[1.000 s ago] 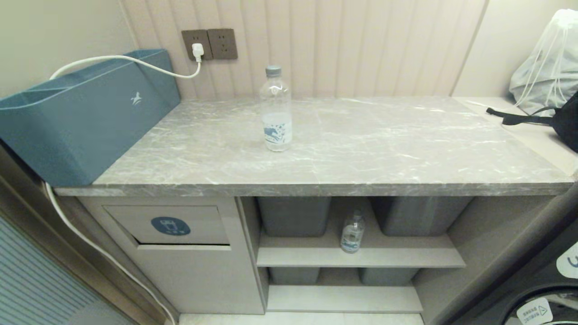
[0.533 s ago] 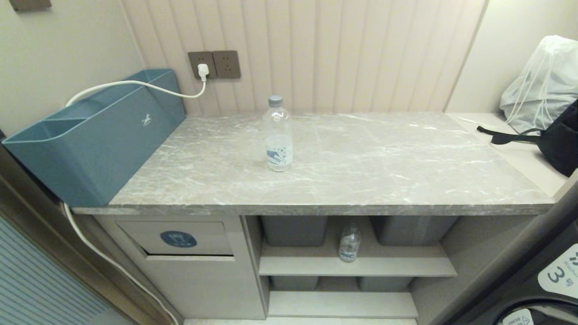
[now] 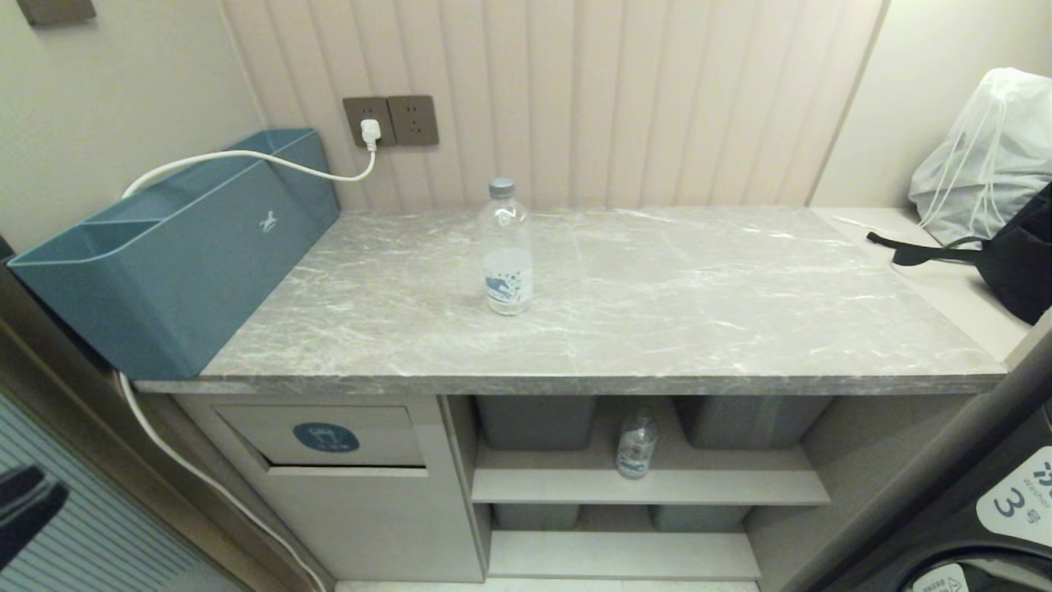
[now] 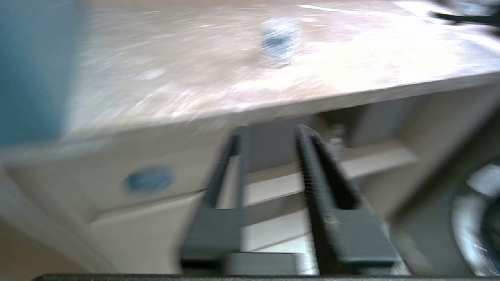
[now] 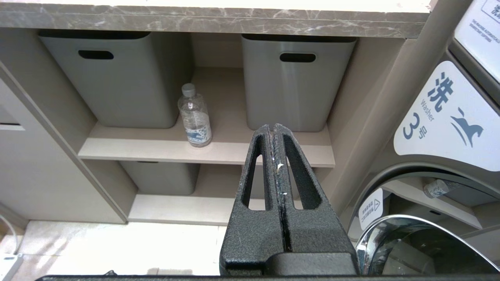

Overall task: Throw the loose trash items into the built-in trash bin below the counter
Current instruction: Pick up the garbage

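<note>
clear bottle [image 3: 505, 247] beyond left claw [image 4: 269, 132]

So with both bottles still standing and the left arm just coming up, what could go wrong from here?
The bottle on the counter stands upright and looks nearly empty, so a sideways nudge from the left gripper, jaws only partly apart, could tip it. The shelf bottle sits between two grey tubs under the counter, a tight place to reach. The bin flap looks closed and would need pushing.
</note>
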Robot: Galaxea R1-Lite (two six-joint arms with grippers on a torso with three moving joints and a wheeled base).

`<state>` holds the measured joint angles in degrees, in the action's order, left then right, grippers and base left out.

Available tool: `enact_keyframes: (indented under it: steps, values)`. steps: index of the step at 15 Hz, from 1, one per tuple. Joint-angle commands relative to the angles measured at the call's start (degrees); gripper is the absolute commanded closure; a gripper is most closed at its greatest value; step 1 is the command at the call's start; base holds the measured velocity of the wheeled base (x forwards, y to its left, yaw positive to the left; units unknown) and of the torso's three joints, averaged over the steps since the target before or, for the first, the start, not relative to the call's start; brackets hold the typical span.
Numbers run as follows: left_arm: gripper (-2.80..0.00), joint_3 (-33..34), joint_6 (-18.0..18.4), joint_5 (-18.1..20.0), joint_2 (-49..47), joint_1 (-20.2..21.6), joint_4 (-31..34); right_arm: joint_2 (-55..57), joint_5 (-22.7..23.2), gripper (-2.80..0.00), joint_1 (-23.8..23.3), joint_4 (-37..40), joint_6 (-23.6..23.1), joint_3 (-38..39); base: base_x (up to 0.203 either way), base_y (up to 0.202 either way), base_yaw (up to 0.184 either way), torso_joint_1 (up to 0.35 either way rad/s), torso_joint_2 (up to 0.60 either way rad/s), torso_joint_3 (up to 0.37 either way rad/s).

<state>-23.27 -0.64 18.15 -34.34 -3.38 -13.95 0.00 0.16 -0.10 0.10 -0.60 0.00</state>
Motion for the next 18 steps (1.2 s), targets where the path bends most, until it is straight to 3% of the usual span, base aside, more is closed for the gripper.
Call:
enact_keyframes:
  steps: [1, 5, 7, 11, 18]
  values:
    - [-2.8, -3.44, 0.18, 2.66, -19.25, -0.97, -6.31, 0.0, 0.02, 0.0, 0.01, -0.01, -0.02, 0.0, 0.0, 0.0, 0.0, 0.0, 0.0, 0.0]
    - [-2.8, -11.84, 1.51, 6.19, -45.5, -6.38, -23.19, 0.0, 0.02, 0.0, 0.01, -0.01, -0.02, 0.0, 0.0, 0.0, 0.0, 0.0, 0.0, 0.0]
    - [-2.8, -18.18, 2.39, 6.65, -55.72, -10.06, -28.62, 0.0, 0.02, 0.0, 0.01, -0.01, -0.02, 0.0, 0.0, 0.0, 0.0, 0.0, 0.0, 0.0]
    - [-2.8, -35.56, 4.36, 4.71, -72.56, -14.85, -32.95, 0.0, 0.02, 0.0, 0.01, -0.01, -0.02, 0.0, 0.0, 0.0, 0.0, 0.0, 0.0, 0.0]
    - [-2.8, -50.79, 5.3, 3.59, -86.57, -19.62, -34.18, 0.0, 0.02, 0.0, 0.01, -0.01, -0.02, 0.0, 0.0, 0.0, 0.0, 0.0, 0.0, 0.0]
